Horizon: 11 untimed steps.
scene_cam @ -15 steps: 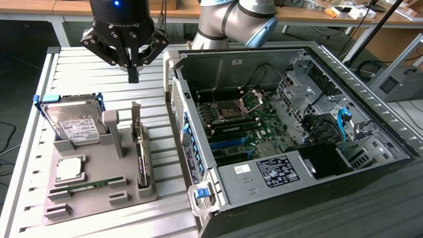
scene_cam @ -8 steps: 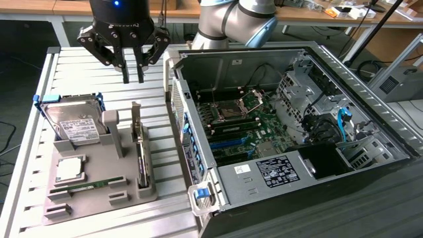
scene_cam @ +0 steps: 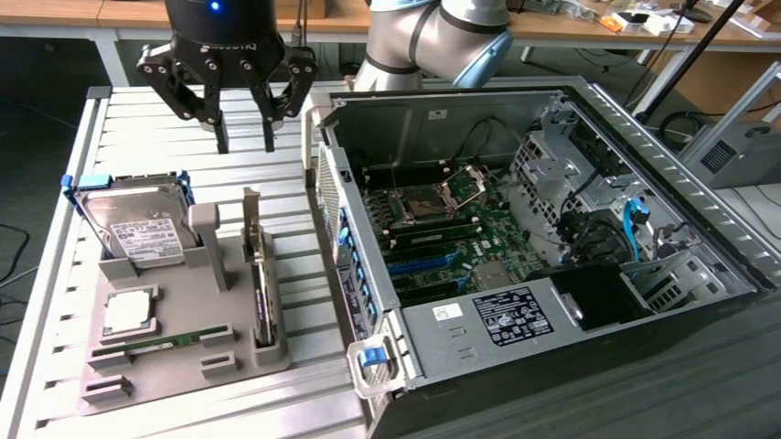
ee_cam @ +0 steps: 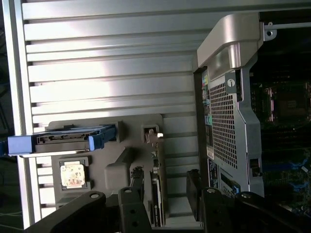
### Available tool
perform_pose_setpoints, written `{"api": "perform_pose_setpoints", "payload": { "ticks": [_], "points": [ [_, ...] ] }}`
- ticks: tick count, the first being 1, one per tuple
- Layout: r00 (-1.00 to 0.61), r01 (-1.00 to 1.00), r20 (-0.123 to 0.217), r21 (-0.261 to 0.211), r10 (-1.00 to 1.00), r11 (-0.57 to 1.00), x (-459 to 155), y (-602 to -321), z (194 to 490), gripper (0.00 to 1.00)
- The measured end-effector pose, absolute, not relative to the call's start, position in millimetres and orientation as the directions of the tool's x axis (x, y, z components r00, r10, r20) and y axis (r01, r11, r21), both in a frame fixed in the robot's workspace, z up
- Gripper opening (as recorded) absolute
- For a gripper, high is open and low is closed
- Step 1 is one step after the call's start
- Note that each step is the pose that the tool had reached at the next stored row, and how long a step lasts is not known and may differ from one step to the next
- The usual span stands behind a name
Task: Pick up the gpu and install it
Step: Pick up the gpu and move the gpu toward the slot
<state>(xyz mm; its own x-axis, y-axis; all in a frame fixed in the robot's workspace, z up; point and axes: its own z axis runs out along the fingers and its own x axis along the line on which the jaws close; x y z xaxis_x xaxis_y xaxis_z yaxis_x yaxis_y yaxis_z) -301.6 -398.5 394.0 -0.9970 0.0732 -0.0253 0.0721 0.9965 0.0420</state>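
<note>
Left of the exterior frame, a hard drive leans in the grey tray; centre-left, the gpu stands on edge in its slot; above it the gripper hangs released, fingers apart, empty; the open computer case takes the right.

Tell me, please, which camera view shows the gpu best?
The exterior view. There the gpu stands on its edge in a slot of the grey holder, and its dark side and the metal bracket at one end are in sight. The wrist view looks along the gpu edge-on, so it appears as a thin dark strip.
</note>
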Motion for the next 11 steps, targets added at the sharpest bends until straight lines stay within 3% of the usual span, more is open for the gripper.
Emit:
{"api": "perform_pose_setpoints", "payload": {
  "ticks": [11],
  "points": [
    [-0.997, 0.072, -0.026, 0.035, 0.073, 0.997, -302, -416, 393, 0.48]
  ]
}}
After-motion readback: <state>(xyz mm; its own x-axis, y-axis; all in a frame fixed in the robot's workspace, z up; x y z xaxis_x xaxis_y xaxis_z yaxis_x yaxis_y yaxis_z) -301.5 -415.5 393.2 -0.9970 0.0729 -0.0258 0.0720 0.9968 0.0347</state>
